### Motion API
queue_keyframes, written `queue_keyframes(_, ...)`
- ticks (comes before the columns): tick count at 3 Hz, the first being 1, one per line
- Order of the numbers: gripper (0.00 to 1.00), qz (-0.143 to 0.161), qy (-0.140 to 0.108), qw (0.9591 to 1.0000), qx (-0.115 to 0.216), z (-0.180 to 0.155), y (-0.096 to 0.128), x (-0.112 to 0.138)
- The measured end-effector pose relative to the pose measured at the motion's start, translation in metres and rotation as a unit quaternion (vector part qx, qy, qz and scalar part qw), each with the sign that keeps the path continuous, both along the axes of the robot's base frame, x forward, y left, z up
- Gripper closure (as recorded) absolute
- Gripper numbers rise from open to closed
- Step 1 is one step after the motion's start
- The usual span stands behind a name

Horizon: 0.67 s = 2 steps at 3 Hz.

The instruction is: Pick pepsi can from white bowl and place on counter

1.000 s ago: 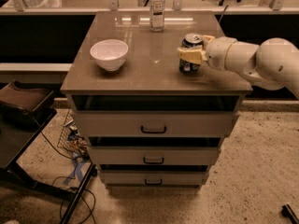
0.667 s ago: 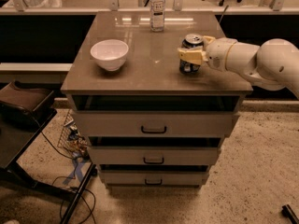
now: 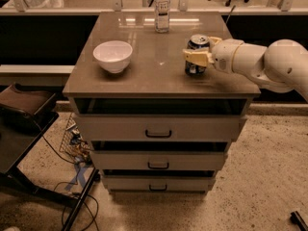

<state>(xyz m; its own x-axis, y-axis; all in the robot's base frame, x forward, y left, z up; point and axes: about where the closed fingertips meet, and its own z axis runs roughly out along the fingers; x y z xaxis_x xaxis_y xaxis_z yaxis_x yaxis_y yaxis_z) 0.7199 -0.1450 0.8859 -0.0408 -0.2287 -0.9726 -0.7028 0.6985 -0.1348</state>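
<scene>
I see one white bowl, empty, near the left edge of the counter. One pepsi can stands upright near the right edge, with my gripper jaws open around it. One clear bottle stands at the back edge.

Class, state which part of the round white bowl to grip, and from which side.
Its rim, from above: the round white bowl stands upright and open, its body likely too wide to span. The gripper is at the blue pepsi can, right side of the tan counter.
</scene>
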Motion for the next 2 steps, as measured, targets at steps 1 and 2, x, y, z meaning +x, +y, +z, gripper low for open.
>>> queue_keyframes(1, 0.00, 0.004, 0.001, 1.0000, 0.001, -0.0006, 0.0054, 0.0004)
queue_keyframes(2, 0.00, 0.004, 0.001, 1.0000, 0.001, -0.0006, 0.0055, 0.0004)
